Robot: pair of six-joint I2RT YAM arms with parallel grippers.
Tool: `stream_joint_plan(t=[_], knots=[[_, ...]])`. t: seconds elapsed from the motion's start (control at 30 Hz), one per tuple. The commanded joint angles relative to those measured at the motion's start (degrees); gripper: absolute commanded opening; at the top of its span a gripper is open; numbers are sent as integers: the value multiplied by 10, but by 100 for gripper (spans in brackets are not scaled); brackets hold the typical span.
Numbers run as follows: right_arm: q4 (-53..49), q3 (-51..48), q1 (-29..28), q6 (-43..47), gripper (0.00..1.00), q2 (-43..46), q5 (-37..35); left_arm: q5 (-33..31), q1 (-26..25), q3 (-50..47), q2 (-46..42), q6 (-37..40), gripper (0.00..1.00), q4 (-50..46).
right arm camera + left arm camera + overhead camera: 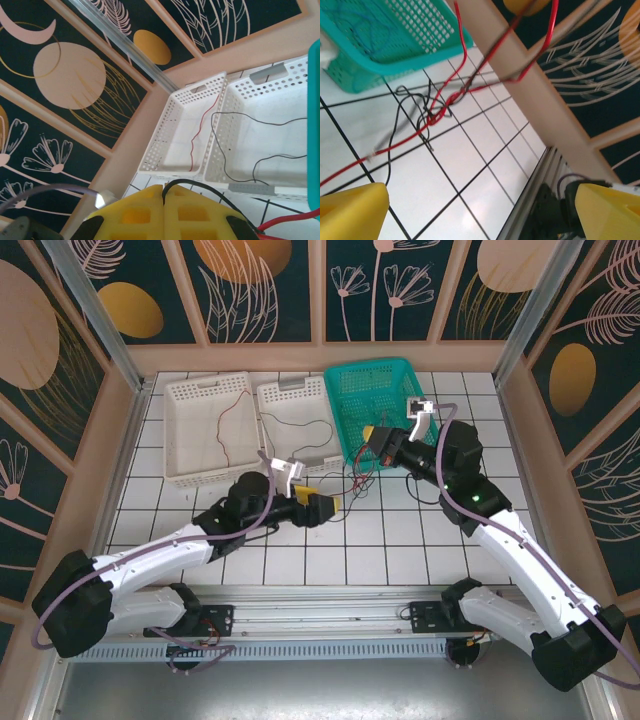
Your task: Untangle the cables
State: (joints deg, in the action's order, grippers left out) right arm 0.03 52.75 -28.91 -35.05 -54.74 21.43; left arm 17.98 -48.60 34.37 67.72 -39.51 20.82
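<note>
- The left gripper hovers well above the white-tiled table, its yellow fingers spread wide apart and empty.
- The right gripper sits high over the teal basket, at its near left corner. Its claw is clenched on a black cable that curls out of the seam between the pressed-together pads.
- The cables, red and black strands knotted together, lie on the tiles between the two grippers, just in front of the teal basket.
- In the left wrist view, red strands climb up and right out of the knot.
- A loose red wire trails inside the far-left white basket.
- A thin black wire loops through the middle white basket beside it.
</note>
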Motion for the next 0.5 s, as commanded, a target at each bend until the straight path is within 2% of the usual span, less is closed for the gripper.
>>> stream_joint_plan(t=[0.0, 0.3, 0.47], knots=[[39, 29, -8, -27, 0, 21, 20, -32, -23, 8, 14, 44, 94, 10], [29, 50, -15, -46, 0, 36, 20, -122, -39, -5, 30, 95, 94, -33], [26, 59, -19, -57, 0, 36, 30, -144, -41, -4, 61, 124, 94, -43]])
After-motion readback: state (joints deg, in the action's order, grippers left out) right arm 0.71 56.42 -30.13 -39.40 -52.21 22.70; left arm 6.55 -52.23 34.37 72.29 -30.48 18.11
